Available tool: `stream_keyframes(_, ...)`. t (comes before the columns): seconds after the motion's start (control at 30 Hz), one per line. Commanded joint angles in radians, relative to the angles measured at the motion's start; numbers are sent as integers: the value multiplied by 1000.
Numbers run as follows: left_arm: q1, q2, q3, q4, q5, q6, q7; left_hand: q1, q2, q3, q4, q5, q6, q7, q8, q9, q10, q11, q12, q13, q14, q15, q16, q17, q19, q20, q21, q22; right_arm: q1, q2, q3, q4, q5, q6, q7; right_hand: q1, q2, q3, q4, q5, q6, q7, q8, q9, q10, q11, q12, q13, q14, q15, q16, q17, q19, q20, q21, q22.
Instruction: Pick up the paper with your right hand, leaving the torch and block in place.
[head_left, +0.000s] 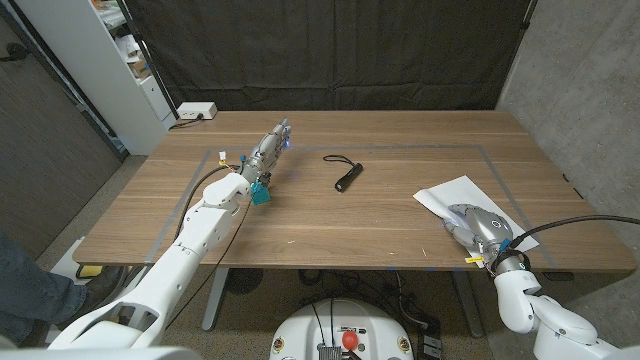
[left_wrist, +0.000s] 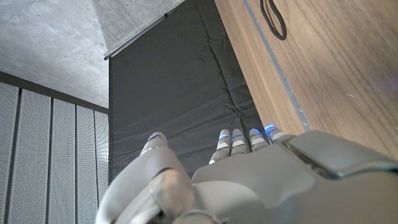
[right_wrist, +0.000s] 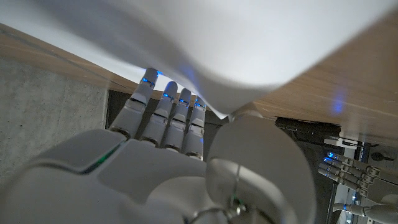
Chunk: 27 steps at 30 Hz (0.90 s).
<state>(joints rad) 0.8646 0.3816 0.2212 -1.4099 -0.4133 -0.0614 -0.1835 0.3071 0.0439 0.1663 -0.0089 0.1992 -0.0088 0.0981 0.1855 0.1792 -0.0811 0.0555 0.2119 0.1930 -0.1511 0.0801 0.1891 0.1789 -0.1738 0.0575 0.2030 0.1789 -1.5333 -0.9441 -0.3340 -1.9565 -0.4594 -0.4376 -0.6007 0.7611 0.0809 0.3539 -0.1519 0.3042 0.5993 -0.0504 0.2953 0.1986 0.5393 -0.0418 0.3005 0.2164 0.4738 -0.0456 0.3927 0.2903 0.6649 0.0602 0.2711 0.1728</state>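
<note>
The big wooden bench (head_left: 330, 215) holds everything. The white paper (head_left: 462, 192) lies near its right edge, and the right hand (head_left: 478, 228) sits on the paper's near corner. In the right wrist view the paper (right_wrist: 249, 43) bends over the fingers (right_wrist: 163, 115) by the thumb, but the hand does not pinch it yet. Paper is light, thin and floppy, and it can slip or crease, so an edge is the best place to hold. The left hand (head_left: 268, 150) waits far off with fingers straight, holding nothing. The small black torch (head_left: 348, 178) lies between the hands. I cannot see a block.
</note>
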Motion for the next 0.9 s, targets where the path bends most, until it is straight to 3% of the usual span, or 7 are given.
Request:
stream_keyframes(0.03,7,1,1,-10,1,5,7,4,9,0,-4,-1,6,-3,6,2,-8,-4,0,3,-2,5,1,5,-53,8,-2,4,25,38,-34,32,-37,-15,-88,46,21,14,-7,-19,82,-18,24,6,86,-24,25,5,68,-48,38,16,89,-23,8,5)
stream_keyframes(0.2,8,2,2,-11,2,5,7,3,9,0,-4,-1,6,-3,6,2,-7,-6,1,3,-3,5,1,6,-53,9,-2,4,33,58,-42,49,-51,-10,-135,83,38,16,-11,-46,145,-29,41,9,155,-38,44,5,119,-60,65,26,111,-45,10,5)
stream_keyframes(0.4,8,3,2,-12,2,8,8,3,9,0,-5,-1,7,-2,6,2,-7,-4,0,3,-3,5,1,6,-53,9,-2,4,39,74,-47,64,-63,-4,-177,108,53,23,-12,-63,203,-34,60,12,193,-48,53,4,139,-66,71,27,118,-52,8,6)
stream_keyframes(0.63,6,2,3,-8,1,5,5,3,10,0,-5,-1,7,-2,6,2,-7,-5,1,3,-3,5,1,6,-53,10,-2,4,39,83,-47,64,-74,-9,-205,149,78,33,-14,-86,284,-34,99,26,209,-67,50,5,146,-77,79,37,118,-64,3,6)
stream_keyframes(0.9,4,0,3,1,-1,-2,-1,2,10,-1,-6,-1,8,-2,6,2,-7,-6,1,3,-3,4,1,6,-53,9,-2,4,44,87,-49,57,-88,-21,-213,159,83,36,-12,-94,292,-31,107,33,210,-67,48,6,147,-81,80,40,115,-70,1,6)
